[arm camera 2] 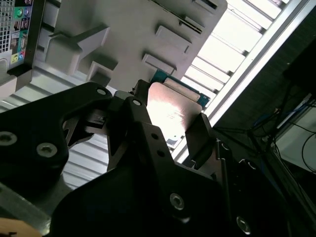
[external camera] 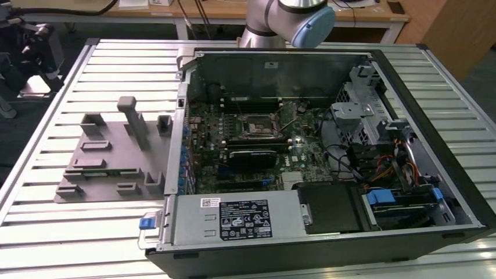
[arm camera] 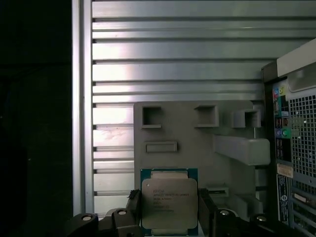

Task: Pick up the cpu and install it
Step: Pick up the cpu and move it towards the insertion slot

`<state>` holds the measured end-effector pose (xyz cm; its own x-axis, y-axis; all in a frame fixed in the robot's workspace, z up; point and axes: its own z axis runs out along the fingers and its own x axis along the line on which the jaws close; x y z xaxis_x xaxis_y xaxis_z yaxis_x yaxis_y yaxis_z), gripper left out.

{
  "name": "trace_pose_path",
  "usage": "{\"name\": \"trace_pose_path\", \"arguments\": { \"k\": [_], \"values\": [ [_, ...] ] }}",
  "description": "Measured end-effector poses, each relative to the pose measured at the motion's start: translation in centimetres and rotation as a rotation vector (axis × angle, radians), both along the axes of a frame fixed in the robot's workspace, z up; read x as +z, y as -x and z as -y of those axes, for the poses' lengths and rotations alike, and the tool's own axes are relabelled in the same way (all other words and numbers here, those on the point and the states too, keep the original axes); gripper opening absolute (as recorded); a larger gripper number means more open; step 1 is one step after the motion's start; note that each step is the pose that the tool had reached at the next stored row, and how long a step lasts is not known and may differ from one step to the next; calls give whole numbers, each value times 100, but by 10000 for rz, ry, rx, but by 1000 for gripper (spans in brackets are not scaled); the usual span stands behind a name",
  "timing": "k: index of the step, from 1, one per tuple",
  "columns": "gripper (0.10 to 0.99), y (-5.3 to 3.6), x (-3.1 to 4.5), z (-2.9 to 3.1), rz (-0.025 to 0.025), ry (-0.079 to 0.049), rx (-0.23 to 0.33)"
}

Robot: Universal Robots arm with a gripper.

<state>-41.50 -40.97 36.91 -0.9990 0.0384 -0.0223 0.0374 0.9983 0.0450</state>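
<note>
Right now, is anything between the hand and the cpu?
Nothing: in the first wrist view the hand grips the cpu directly, a finger against each side. The grey fixture lies beyond them.

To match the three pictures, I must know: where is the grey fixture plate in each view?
Exterior view: grey fixture plate lies at the exterior view's left of the computer case.
First wrist view: plate beyond the cpu that the gripper holds.
Second wrist view: plate beyond gripper and cpu.
Shared landmark: the computer case beside it.
</note>
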Motion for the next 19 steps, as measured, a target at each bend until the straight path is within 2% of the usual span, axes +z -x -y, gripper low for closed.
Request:
{"name": "trace_pose_path", "arguments": {
  "k": [8,14,19],
  "values": [
    [545,0,143,0,0,0,0],
    [545,-5,147,0,-2,1,1],
    [545,-59,146,0,-1,0,0]
  ]
}}
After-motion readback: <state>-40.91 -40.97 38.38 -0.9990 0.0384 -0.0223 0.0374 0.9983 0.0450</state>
